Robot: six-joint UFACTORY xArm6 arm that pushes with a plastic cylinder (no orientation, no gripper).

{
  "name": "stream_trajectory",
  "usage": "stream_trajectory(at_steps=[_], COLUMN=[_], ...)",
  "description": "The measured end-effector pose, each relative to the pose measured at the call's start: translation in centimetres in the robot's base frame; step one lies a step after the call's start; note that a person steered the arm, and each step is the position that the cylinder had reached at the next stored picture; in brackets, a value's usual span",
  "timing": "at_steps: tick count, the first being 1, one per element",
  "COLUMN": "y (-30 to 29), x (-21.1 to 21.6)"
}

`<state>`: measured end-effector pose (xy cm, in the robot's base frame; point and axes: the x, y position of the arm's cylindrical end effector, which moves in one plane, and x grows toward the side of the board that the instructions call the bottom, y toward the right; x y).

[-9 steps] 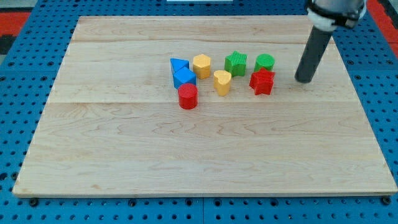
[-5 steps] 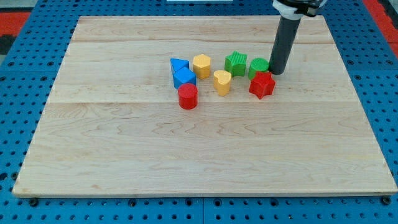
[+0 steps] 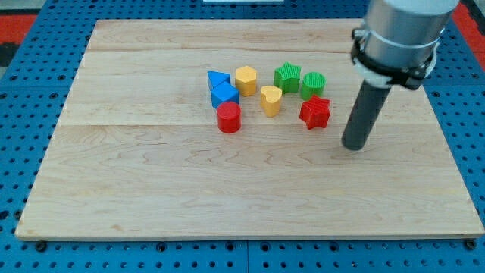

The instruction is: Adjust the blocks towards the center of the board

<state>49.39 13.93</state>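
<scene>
Several blocks cluster a little above the middle of the wooden board [image 3: 151, 189]. A blue triangle [image 3: 217, 79] and a blue block [image 3: 224, 94] sit at the cluster's left, with a red cylinder [image 3: 228, 117] below them. A yellow hexagon [image 3: 245, 79] and a yellow heart [image 3: 270, 99] lie in the middle. A green star-like block [image 3: 287, 76] and a green cylinder [image 3: 312, 83] touch at the right, with a red star [image 3: 315, 112] just below them. My tip [image 3: 353, 145] rests on the board to the right of and below the red star, apart from it.
The board lies on a blue pegboard surface [image 3: 23, 136] that surrounds it on all sides. A red patch [image 3: 19, 19] shows at the view's top left.
My tip moved left to the green cylinder, nudged it and the red star down and a little left, then swung down and right to its spot below the red star.
</scene>
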Motion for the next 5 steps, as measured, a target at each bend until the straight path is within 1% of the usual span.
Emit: stream_trajectory(at_steps=[1, 2, 3, 4, 5], y=[-3.0, -6.6, -9.4, -9.5, -9.2], x=[-1.7, -4.9, -6.6, -6.4, -3.9])
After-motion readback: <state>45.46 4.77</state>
